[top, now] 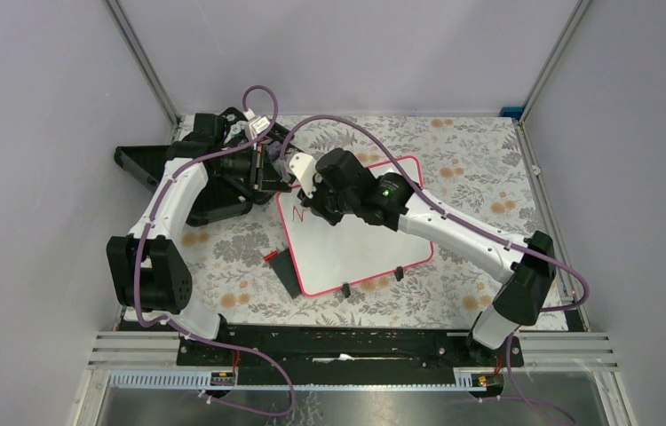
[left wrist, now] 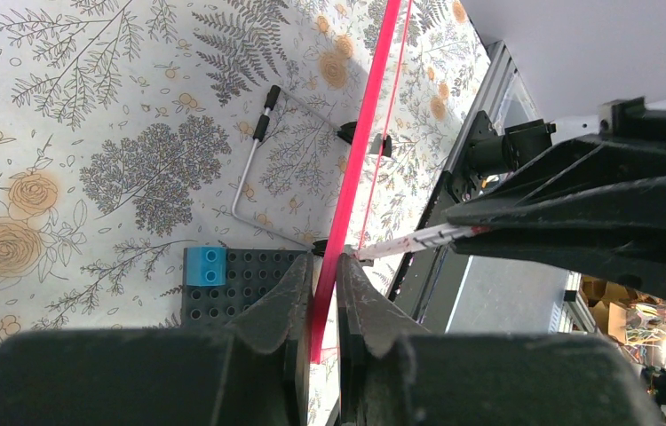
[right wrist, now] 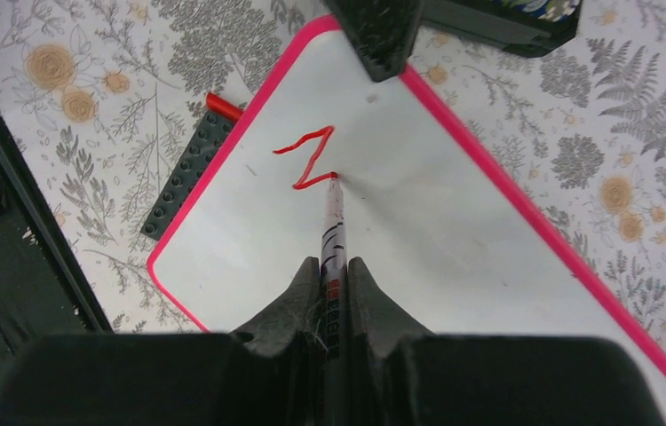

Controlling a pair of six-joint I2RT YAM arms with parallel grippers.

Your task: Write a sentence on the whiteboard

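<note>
The whiteboard lies tilted on the floral cloth, pink-framed, with two black clip feet on its near edge. One red letter "N" stands near its far left corner; it also shows in the right wrist view. My right gripper is shut on a marker, its tip touching the board at the end of the N. My left gripper is shut on the board's pink edge at the far left corner. The marker shows there too.
A small dark grey studded plate with a blue block lies at the board's near left corner, a red piece beside it. A black tray sits at the back left. A bent wire stand lies on the cloth.
</note>
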